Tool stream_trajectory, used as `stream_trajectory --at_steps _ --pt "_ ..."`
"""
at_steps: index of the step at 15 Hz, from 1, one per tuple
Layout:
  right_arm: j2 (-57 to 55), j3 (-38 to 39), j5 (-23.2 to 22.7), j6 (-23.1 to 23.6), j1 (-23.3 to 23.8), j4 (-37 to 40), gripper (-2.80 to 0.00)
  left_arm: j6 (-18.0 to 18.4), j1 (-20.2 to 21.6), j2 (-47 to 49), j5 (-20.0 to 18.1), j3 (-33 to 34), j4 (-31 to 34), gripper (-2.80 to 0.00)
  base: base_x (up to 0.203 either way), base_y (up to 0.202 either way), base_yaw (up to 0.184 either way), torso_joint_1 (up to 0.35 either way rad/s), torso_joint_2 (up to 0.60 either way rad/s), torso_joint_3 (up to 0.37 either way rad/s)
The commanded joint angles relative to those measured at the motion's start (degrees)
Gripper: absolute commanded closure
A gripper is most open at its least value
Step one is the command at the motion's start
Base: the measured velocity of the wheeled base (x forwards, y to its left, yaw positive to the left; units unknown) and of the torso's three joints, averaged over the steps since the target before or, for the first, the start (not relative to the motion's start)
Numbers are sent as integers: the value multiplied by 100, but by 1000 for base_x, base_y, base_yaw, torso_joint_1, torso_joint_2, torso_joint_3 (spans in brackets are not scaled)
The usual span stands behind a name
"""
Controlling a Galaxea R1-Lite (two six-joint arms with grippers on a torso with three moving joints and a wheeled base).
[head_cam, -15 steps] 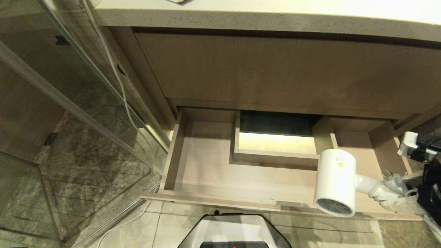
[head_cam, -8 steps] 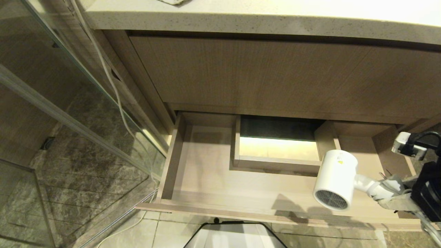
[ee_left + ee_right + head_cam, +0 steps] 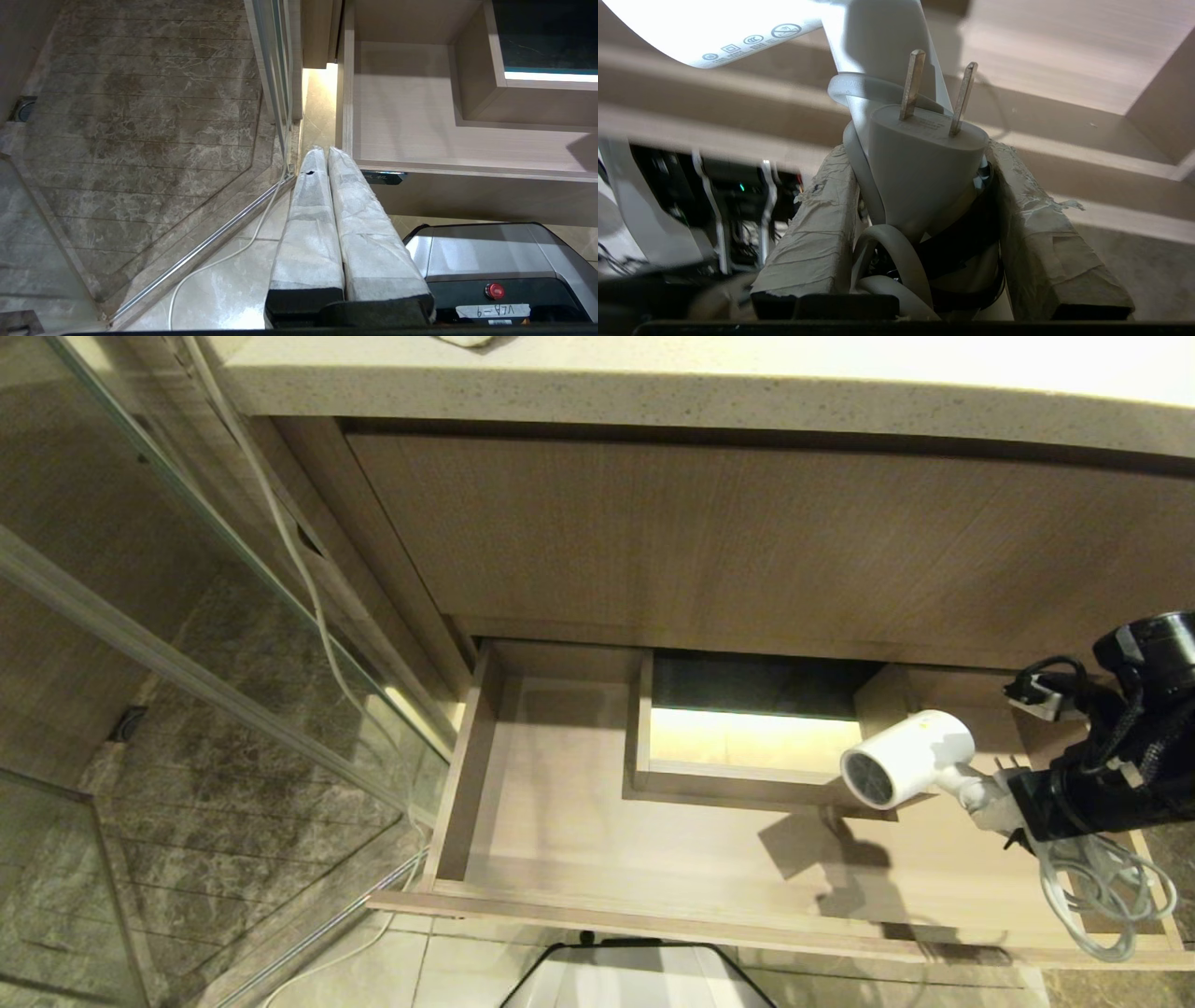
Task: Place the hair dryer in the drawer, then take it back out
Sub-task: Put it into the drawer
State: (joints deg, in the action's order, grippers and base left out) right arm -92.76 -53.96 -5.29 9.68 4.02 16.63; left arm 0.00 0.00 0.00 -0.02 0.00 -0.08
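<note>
Head view: my right jaws (image 3: 1013, 800) clamp the slim handle of the white hair dryer (image 3: 907, 759), hung above the open wood-grain drawer (image 3: 560, 803); it's top-heavy, and I grip far from the barrel. Left wrist view: my left jaws (image 3: 329, 158) rest pressed together beside the drawer's small black label (image 3: 384, 177), unreadable. Right wrist view: white plug (image 3: 924, 154) wedged between my pads (image 3: 817, 224); barrel shows certification symbols only.

Speckled stone surface (image 3: 653, 387) tops a wood-grain vanity panel (image 3: 709, 532). Left of the vanity, glass shower screen (image 3: 187, 579) with metal frame, brown marbled shower floor (image 3: 233, 709) behind it. Below the vanity, pale beige floor tiles (image 3: 448, 952), white cable (image 3: 308, 569) trailing down. Warm light glows under the vanity
</note>
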Motion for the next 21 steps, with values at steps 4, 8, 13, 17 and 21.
stream_trajectory --at_steps 4,8,13,17,21 --pt "-1311 -845 760 -184 509 -216 0 0 0 -9 2 9 -1 0 0 0 0 0 0 0" --pt "-1390 -983 865 -82 1051 -228 0 0 0 0 2 9 -1 0 0 0 0 0 0 0" --pt "-1903 -1315 1502 -86 1335 -204 0 0 0 -9 2 0 -1 0 0 0 0 0 0 0" --pt "-2500 -1732 1563 -75 1434 -494 0 0 0 0 2 3 -1 0 0 0 0 0 0 0" --pt "-3345 -2460 2059 -88 1471 -947 0 0 0 0 2 9 -1 0 0 0 0 0 0 0"
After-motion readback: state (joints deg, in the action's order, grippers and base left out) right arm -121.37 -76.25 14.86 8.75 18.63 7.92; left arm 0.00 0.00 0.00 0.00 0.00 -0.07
